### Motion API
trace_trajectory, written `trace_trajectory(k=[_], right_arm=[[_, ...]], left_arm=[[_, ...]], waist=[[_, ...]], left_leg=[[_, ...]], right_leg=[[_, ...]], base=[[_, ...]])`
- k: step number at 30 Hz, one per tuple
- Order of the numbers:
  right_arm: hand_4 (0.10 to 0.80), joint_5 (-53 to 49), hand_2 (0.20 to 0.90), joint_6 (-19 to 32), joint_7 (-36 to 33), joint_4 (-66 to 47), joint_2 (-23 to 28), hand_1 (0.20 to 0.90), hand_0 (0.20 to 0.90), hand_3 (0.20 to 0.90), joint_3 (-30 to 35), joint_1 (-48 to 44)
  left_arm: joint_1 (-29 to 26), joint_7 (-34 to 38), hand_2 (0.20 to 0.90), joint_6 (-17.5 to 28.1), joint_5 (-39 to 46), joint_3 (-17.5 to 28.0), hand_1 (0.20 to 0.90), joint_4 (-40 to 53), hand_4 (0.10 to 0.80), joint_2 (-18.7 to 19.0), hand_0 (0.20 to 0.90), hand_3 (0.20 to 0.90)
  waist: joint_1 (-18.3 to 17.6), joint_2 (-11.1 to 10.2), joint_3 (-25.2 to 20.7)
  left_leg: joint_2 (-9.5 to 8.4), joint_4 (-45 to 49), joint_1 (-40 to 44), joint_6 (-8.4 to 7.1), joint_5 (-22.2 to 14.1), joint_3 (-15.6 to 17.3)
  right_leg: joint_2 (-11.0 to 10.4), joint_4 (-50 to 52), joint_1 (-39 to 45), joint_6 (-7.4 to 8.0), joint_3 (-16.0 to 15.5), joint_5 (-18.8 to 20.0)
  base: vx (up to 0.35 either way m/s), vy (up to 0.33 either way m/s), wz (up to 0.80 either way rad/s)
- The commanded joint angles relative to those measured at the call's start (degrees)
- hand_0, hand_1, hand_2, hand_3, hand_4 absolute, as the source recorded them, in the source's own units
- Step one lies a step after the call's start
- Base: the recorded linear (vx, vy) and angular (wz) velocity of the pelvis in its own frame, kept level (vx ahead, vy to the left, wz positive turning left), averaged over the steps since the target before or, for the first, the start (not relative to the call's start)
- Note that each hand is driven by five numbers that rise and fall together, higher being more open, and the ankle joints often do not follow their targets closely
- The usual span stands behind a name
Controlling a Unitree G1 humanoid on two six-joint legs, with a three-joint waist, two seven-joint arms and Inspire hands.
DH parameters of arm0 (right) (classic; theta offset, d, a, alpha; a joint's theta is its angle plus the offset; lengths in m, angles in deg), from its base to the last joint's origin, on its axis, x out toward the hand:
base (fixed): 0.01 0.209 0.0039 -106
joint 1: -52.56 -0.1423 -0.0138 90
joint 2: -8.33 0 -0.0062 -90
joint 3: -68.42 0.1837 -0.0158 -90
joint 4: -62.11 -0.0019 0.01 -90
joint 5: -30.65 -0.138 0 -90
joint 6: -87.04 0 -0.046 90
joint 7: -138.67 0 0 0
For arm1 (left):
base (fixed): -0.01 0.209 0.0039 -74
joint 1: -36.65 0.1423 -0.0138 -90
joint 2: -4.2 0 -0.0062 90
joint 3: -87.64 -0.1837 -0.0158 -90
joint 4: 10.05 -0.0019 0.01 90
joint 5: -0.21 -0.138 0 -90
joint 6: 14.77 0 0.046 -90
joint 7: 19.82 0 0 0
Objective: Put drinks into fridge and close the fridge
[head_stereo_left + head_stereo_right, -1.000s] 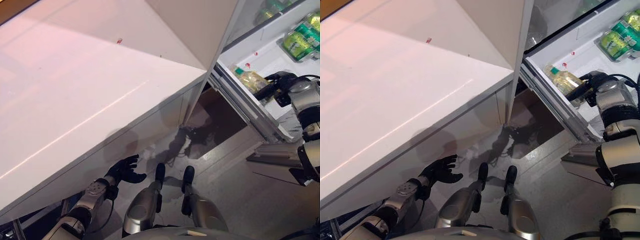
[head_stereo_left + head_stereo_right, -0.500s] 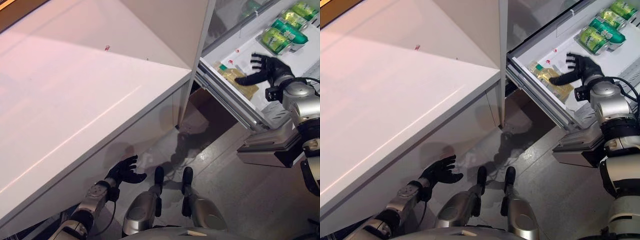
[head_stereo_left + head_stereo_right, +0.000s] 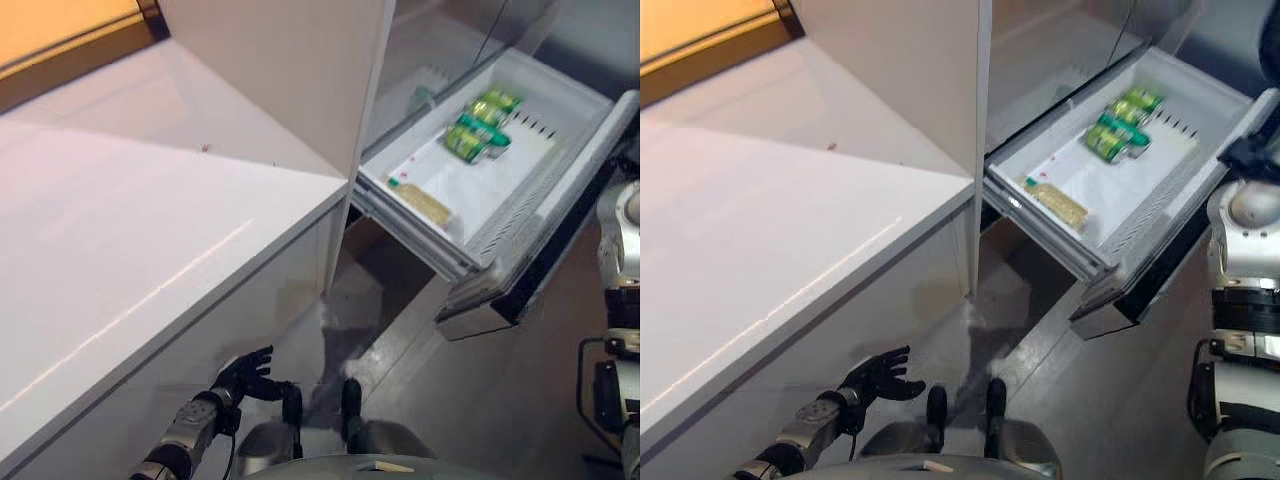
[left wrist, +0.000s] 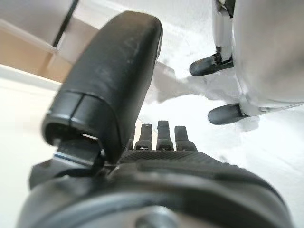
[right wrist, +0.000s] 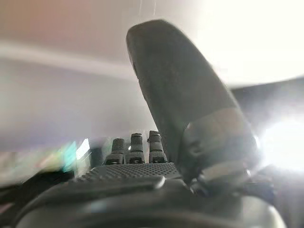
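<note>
Low at the left of the head views, beneath the overhang of the white desk (image 3: 120,270), the left hand (image 3: 245,373) hangs above the pale floor (image 3: 1080,400) with its fingers spread and relaxed, holding nothing. Its own wrist view shows the thumb (image 4: 111,85) standing straight up and the fingers in a loose row, with the floor and my own legs and black feet past them.

The right hand (image 5: 142,175) shows clearly only in its wrist view: thumb upright, fingers straight and relaxed, nothing between them. What lies beyond it is too blurred to tell. In the head views only the silver-grey right arm (image 3: 1245,250) and part of the hand appear at the right edge, beside the drawer.

To the right of the desk stands the white fridge (image 3: 290,70), and its drawer (image 3: 560,190) is pulled out. Inside the drawer, on its white bottom, lie the drinks: a clear bottle (image 3: 1058,203) with yellowish liquid and a green cap, on its side near the drawer's front left corner, and a cluster of green cans (image 3: 1122,125) lying side by side further back. Bottle and cans are well apart
</note>
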Motion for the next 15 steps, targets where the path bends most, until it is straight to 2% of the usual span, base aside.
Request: trace_trajectory(k=[1,5,9,11,15], right_arm=[[0.8,-3.8,0.9,5.81,-3.2,0.17,1.26,0.9,0.9,0.9,1.22,1.26],[0.8,-9.13,0.9,5.65,-3.89,4.08,-1.87,0.9,0.9,0.9,2.82,2.33],[0.8,-15.04,0.9,4.77,0.33,6.28,-4.05,0.9,0.9,0.9,2.79,2.88],[0.8,-17.63,0.9,5.6,3.35,7.03,-4.6,0.9,0.9,0.9,1.62,1.38],[0.8,-24.58,0.9,10.02,11.24,5.33,-6.04,0.9,0.9,0.9,-1.18,-3.25]], left_arm=[[0.69,-0.59,0.9,0.8,-2.13,-2.77,0.9,-4.04,0.8,-0.8,0.9,0.9],[0.66,-0.56,0.9,0.19,-3.24,-3.63,0.9,-6.03,0.8,-1.36,0.9,0.9],[0.06,-0.11,0.9,-0.44,-2.86,-4.08,0.9,-5.24,0.8,-1.79,0.9,0.9],[-1.85,0.66,0.9,-0.36,-1.46,-4.43,0.9,-4.3,0.8,-1.56,0.9,0.9],[-8.39,4.2,0.9,0.11,1.67,-4.37,0.9,-2.2,0.8,-1.07,0.9,0.9]], waist=[[0.36,0.73,-4.75],[0.79,0.69,-3.35],[1.66,0.54,-0.47],[1.98,0.48,2.24],[1.71,0.01,9.75]], left_leg=[[-2.95,10.69,-3.31,1.55,-9.25,-0.53],[-3.6,14.62,-3.96,2.46,-10.9,-0.68],[-3.84,19.79,-6.94,2.96,-12.31,-0.61],[-3.63,22.22,-9.99,3.18,-12.71,-0.39],[-2.83,30.11,-21.01,3.83,-13.69,0.15]], right_leg=[[-4.15,6.65,0.65,4.23,1.47,-4.04],[-4.88,9.02,0.55,4.29,1.67,-4.36],[-5.7,11.83,-1.16,4.52,1.19,-4.33],[-5.99,13.66,-3.59,4.66,0.6,-4.36],[-6.04,20.13,-13.52,4.34,-0.19,-4.48]], base=[[0.03,0.056,-0.2],[0.039,0.03,-0.14],[-0.033,-0.016,-0.09],[-0.293,-0.052,-0.02],[-0.48,-0.088,0.0]])
